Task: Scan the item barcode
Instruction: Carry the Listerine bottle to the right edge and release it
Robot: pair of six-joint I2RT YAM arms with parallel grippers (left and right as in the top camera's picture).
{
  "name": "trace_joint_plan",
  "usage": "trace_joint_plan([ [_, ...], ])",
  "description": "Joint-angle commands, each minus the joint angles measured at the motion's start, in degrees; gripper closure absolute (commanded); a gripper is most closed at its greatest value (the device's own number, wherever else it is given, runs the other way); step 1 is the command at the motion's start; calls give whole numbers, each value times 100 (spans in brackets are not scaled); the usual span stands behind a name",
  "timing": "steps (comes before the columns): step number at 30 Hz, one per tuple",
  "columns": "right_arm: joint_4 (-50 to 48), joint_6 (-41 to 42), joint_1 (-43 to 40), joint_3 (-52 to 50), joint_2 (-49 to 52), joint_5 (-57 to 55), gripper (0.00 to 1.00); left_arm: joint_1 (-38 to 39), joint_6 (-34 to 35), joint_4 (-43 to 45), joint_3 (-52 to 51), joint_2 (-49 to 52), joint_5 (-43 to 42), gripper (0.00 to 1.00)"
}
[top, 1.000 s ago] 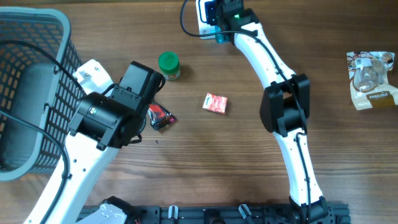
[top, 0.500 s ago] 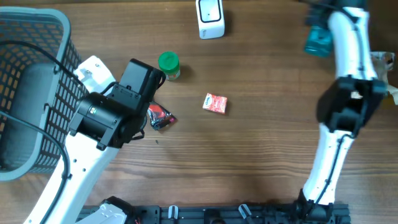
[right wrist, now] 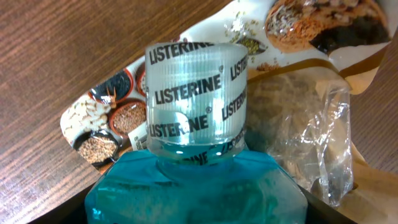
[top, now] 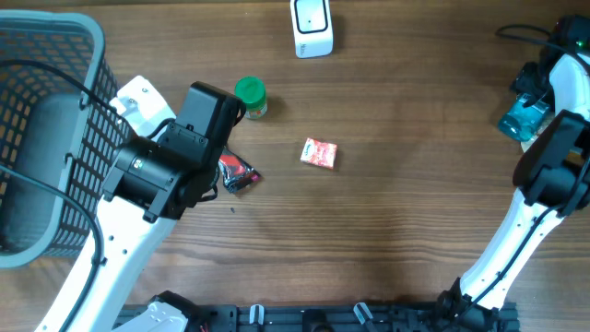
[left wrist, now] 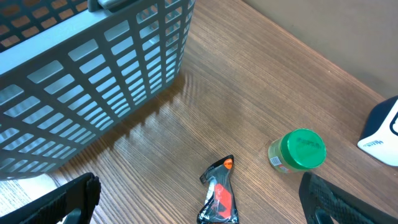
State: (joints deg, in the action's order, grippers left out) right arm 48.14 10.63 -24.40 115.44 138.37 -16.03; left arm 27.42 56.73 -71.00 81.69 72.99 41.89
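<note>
"LISTERINE" repeats in dark letters around the clear cap of the blue mouthwash bottle (right wrist: pixel 196 143), the only writing legible. The right gripper (top: pixel 533 109) grasps this 1 bottle at the table's right edge, above 1 clear-windowed snack bag (right wrist: pixel 298 124) printed with grains and seeds. A second ago the bottle was at the white scanner (top: pixel 312 26) at the top centre; the arm has since swung it well away to the right. The left gripper (left wrist: pixel 199 193) hangs released, jaws wide, above 1 black-and-red sachet (left wrist: pixel 219 198). Nearby are 1 green-lidded jar (top: pixel 250 95), 1 red packet (top: pixel 319 153) and 1 grey basket (top: pixel 55 138), all unmoved.
</note>
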Motion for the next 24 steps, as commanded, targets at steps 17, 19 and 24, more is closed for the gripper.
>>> trace_joint_plan([
  [17, 1071, -170, 2002, -166, -3375, 2337, 0, -573, -1296, 155, 555, -999, 549, 0],
  [19, 968, -341, 3171, -166, -3220, 2275, 0, -682, -1991, 111, 1241, -1486, 479, 0],
  [24, 341, -256, 4881, -166, -2736, 2024, 0, -682, -2181, -527, 2098, -2129, 339, 0],
])
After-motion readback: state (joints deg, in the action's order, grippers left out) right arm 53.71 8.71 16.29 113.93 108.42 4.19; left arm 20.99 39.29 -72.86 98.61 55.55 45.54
